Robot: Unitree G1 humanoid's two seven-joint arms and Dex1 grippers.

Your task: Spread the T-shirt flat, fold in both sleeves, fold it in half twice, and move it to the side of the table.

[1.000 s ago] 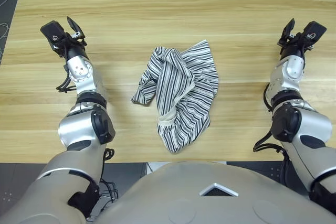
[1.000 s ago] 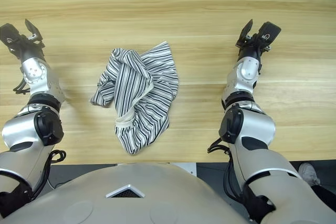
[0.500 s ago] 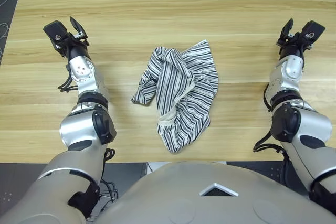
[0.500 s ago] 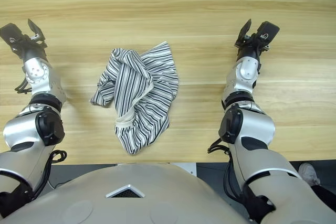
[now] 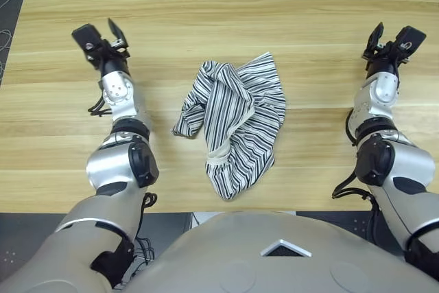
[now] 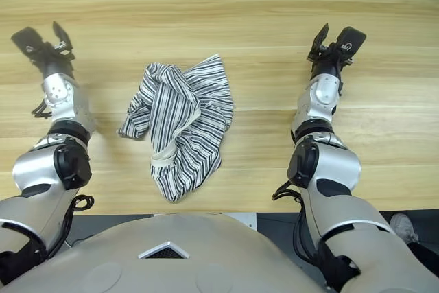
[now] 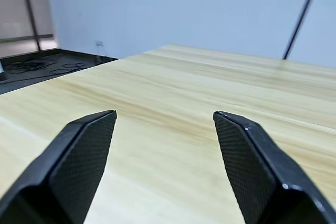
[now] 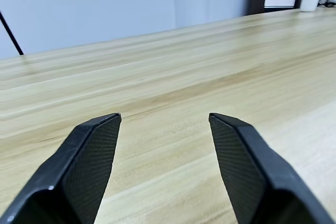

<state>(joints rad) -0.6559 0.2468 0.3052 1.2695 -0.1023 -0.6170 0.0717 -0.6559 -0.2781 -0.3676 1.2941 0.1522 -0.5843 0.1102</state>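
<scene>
A black-and-white striped T-shirt (image 5: 233, 121) lies crumpled in a heap at the middle of the wooden table (image 5: 226, 5), its pale collar band showing near the front. My left gripper (image 5: 101, 33) hovers over the table well to the left of the shirt, fingers open and holding nothing. On the far right my right gripper (image 5: 389, 36) is also open and empty, well away from the cloth. The left wrist view shows both dark fingers (image 7: 79, 156) apart over bare wood; the right wrist view shows the same with its fingers (image 8: 84, 156).
The table's left edge (image 5: 20, 5) runs close beside my left arm, with dark floor beyond it. Its front edge (image 5: 178, 207) lies just below the shirt. Bare wood stretches behind and on both sides of the shirt.
My left gripper has shifted to the right, toward the shirt. The right arm and the shirt have stayed put.
</scene>
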